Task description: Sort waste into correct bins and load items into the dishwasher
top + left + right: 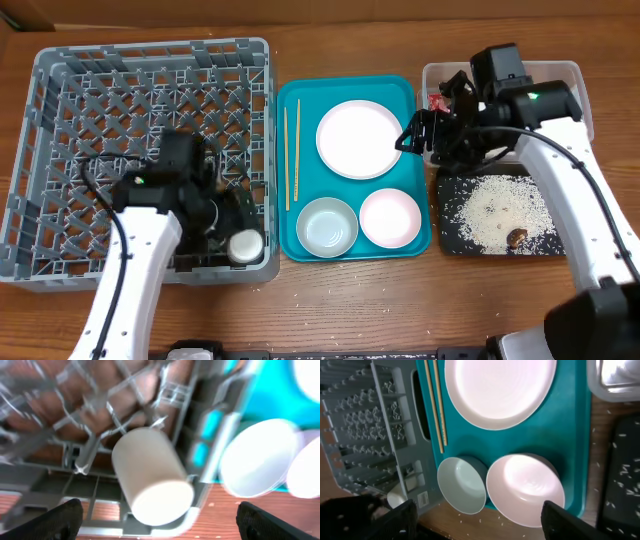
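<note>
The white cup (244, 245) stands in the front right corner of the grey dish rack (60, 150). My left gripper (225, 225) is open just above the cup (150, 477), not holding it. The teal tray holds the plate (359, 138), two bowls (327, 226) (390, 217) and the chopsticks (291, 150). My right gripper (415, 132) is open and empty, hovering over the tray's right side between the plate and the clear tub (570, 75). The red wrapper (437, 100) lies in the tub. Rice and the brown lump (517, 238) lie on the black tray (450, 235).
The teal tray (410, 90) sits between the rack and the bins. Loose rice grains lie on the wooden table in front of the tray (485, 520). The right wrist view also shows the plate (500, 390), both bowls (461, 485) (525, 487) and the rack wall (395, 425).
</note>
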Available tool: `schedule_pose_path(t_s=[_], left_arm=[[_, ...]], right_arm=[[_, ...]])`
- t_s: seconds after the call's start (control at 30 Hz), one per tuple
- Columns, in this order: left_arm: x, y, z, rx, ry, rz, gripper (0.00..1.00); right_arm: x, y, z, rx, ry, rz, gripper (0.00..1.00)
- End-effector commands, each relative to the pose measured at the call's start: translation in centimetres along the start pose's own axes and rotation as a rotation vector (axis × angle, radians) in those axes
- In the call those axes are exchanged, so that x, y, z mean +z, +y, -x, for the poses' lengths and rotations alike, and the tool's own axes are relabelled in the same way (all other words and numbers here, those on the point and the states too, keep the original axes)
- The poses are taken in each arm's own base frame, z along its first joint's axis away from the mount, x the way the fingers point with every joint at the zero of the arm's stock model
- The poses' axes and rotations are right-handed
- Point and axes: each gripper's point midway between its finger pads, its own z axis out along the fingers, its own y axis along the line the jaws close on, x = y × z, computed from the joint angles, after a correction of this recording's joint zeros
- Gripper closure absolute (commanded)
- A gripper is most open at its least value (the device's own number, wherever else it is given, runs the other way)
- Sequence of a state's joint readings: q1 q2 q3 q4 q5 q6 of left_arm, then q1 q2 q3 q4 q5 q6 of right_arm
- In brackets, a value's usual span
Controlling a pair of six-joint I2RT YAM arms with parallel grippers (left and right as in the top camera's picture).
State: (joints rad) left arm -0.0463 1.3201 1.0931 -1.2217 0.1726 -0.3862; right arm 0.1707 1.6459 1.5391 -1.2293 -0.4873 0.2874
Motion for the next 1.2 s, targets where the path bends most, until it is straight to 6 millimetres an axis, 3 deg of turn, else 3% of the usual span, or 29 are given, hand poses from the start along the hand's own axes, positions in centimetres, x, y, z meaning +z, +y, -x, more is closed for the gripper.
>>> schedule_pose_path(t_s=[0.0, 0.13, 0.2, 0.43, 0.6, 0.83, 1.17], left_arm=[[-6.5, -3.2, 3.0, 0.111, -0.162, -0.089, 0.02], [-10.5, -6.6, 3.9, 0.232, -0.285, -0.16, 0.02], [-11.1, -8.2, 3.8, 0.282, -0.317, -0.188, 0.02], [-11.2, -11.4, 3.4, 0.391, -0.364, -0.224, 0.01], [-10.9, -12.1, 3.5, 0.415, -0.373, -0.213, 0.0], [-9.9, -12.2, 3.9, 0.412, -0.346, -0.199, 0.0], [-9.8, -13.1, 5.1, 0.415, -0.379, -0.217, 0.0]], right_arm=[[-7.0, 2.7, -0.9, -0.094, -0.183, -0.003, 0.19], [-7.8, 1.7, -3.3, -0.059, -0.144, -0.054, 0.2], [-7.4, 1.1, -4.1, -0.043, -0.107, -0.077, 0.22], [-2.0, -1.6, -7.0, 0.039, 0.02, -0.158, 0.25], [1.0, -4.7, -8.0, 0.125, 0.021, -0.28, 0.27], [2.5, -6.8, -7.7, 0.189, -0.038, -0.375, 0.3], [6.1, -7.5, -9.7, 0.219, -0.024, -0.388, 0.44]])
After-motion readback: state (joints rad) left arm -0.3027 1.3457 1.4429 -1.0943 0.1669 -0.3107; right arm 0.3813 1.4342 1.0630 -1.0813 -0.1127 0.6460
